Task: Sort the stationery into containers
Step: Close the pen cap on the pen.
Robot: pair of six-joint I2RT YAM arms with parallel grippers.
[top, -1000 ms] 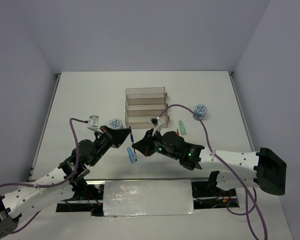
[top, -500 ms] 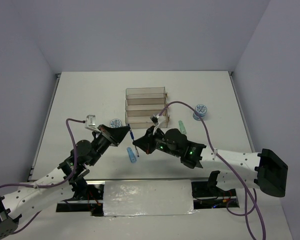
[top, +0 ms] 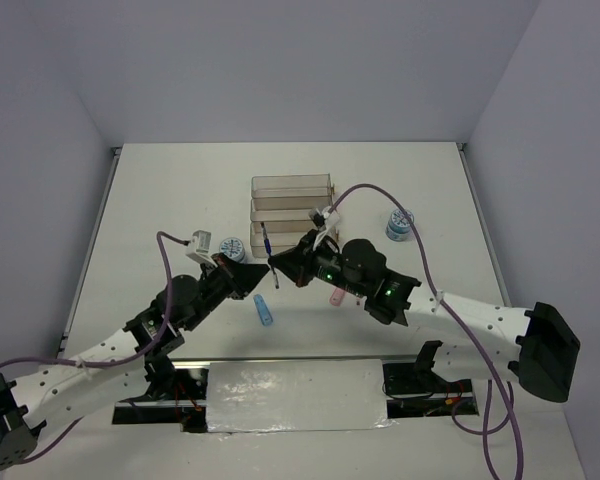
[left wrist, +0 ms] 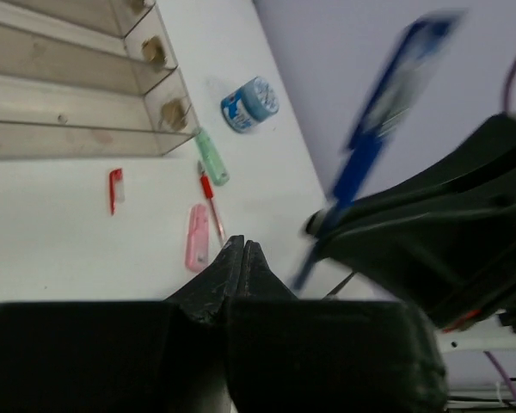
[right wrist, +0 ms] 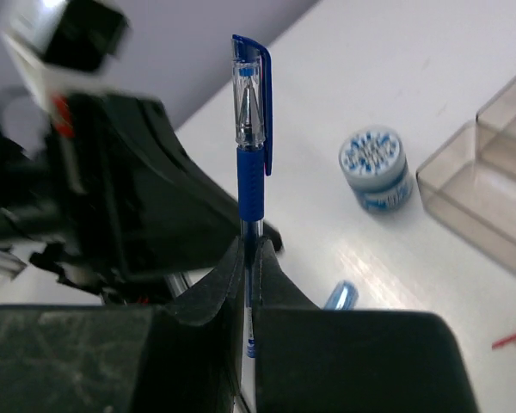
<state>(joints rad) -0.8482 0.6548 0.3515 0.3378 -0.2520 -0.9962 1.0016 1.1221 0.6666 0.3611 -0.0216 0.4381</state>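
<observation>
My right gripper [right wrist: 251, 249] is shut on a blue pen [right wrist: 251, 129], which stands upright out of its jaws. From above, the blue pen [top: 267, 244] hangs just in front of the clear stepped containers [top: 291, 210], with the right gripper [top: 274, 263] to the right of it. Close beside it, my left gripper [top: 263, 272] is shut and holds nothing; its jaws [left wrist: 242, 247] are pressed together. A blue stick [top: 264, 309] and a pink stick [top: 335, 296] lie on the table. One patterned jar [top: 232, 247] sits left of the containers, another jar [top: 401, 223] to their right.
The left wrist view shows a green stick [left wrist: 211, 157], a red pen [left wrist: 211, 202], a pink stick [left wrist: 197, 237] and a small red piece [left wrist: 115, 189] lying in front of the containers [left wrist: 77, 129]. The right arm [top: 450, 310] stretches across the table's right side.
My right gripper has lifted the blue pen and carried it away from the table's near edge toward the containers. The left arm has barely moved. The pink stick has come into view.
</observation>
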